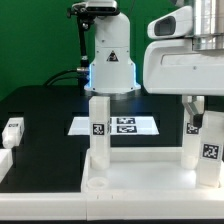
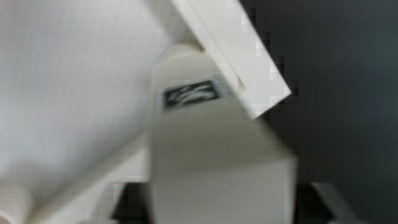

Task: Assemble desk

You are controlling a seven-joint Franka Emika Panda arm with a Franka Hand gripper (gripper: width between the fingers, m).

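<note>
The white desk top [image 1: 140, 182] lies at the front of the table with its rim up. A white leg block [image 1: 98, 125] stands upright on it at the exterior view's left, and another [image 1: 211, 152] stands at the right back. My gripper [image 1: 197, 104] comes down from above at the right and is shut on a third leg block [image 1: 193, 124], upright over the top's near right corner. In the wrist view this leg [image 2: 214, 140] with its tag fills the space between my dark fingers [image 2: 128, 200]; my gripper [image 2: 224, 204] holds its upper end.
A loose white leg block [image 1: 12, 132] lies at the exterior view's left edge. The marker board [image 1: 125, 126] lies flat behind the desk top. The arm's base [image 1: 110, 60] stands at the back centre, in front of a green wall. The table is black.
</note>
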